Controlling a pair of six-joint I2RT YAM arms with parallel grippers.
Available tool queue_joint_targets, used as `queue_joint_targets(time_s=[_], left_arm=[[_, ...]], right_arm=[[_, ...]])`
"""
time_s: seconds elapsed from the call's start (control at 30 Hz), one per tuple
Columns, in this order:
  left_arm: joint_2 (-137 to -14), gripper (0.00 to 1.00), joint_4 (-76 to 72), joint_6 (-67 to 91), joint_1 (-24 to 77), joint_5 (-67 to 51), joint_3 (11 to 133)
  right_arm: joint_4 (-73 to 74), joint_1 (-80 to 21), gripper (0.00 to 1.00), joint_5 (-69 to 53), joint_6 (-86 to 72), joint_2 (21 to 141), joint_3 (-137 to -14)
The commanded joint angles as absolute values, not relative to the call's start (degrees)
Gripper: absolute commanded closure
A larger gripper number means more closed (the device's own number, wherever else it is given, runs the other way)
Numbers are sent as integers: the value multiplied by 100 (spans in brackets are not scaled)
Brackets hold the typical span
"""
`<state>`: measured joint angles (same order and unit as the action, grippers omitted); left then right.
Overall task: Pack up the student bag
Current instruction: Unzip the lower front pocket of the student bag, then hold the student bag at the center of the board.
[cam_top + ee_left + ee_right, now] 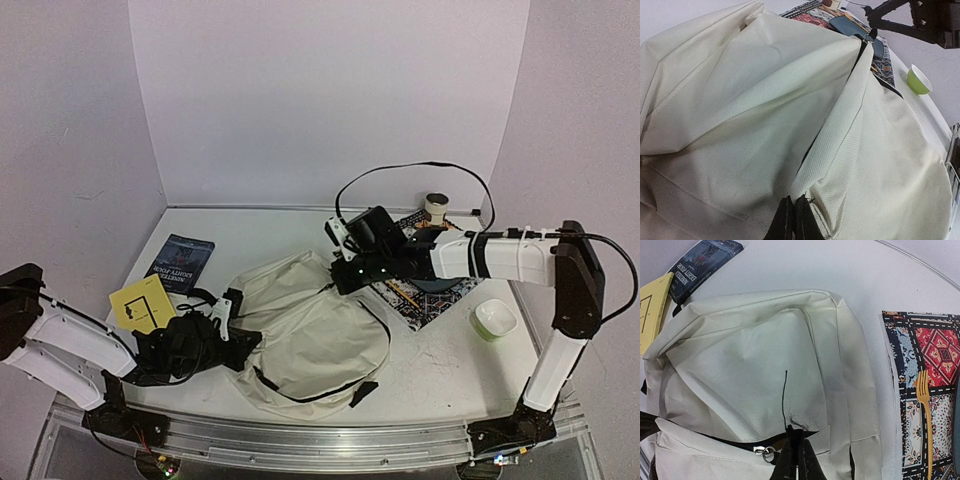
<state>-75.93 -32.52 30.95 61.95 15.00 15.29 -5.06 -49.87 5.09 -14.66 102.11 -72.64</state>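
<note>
Two books are lying unpacked at far left, the yellow book [140,300] and the dark blue book [180,262]. Just right of them the left gripper [793,207] is pinching a fold of the student bag [310,335], fingers pressed together on the cream fabric. The bag is slumping mid-table, just beside the patterned mat [432,297]. The right gripper [795,440] is nipping the flap by the zipper pull [767,454], jaws closed on cloth. Both holds are looking thin; pulling apart too quickly is likely to slip the fabric free, letting the opening collapse
</note>
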Motion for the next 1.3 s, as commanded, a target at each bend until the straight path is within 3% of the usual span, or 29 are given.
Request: queue_joint_targets(time_s=[0.0,0.23,0.4,0.53,0.93,1.07,1.17,1.27], left_arm=[[-7484,89,-2276,3098,6179,1826,1418],[-7052,47,-2288,2194,6179,1506,1986],[-7174,36,-2285,1449,6170,1448,2680],[-7737,32,-2285,1004,6154,1467,3291],[-9356,31,-2294,281,5833,901,4526],[-9577,35,-2294,239,5757,718,4675],[-9717,50,-2284,233,5751,520,4745],[-9705,75,-2285,247,5751,406,4692]], right_arm=[[-836,-4719,100,740,-1405,9774,-7279],[-1098,-4965,100,-260,-1340,9998,-7374],[-1135,-5160,100,-336,-1381,10081,-7424],[-1158,-5238,100,-342,-1395,10064,-7439],[-1160,-5352,100,-343,-1371,9985,-7454],[-1160,-5358,100,-327,-1358,9993,-7469],[-1160,-5358,100,-254,-1344,10016,-7477],[-1148,-5355,100,-52,-1320,9998,-7442]])
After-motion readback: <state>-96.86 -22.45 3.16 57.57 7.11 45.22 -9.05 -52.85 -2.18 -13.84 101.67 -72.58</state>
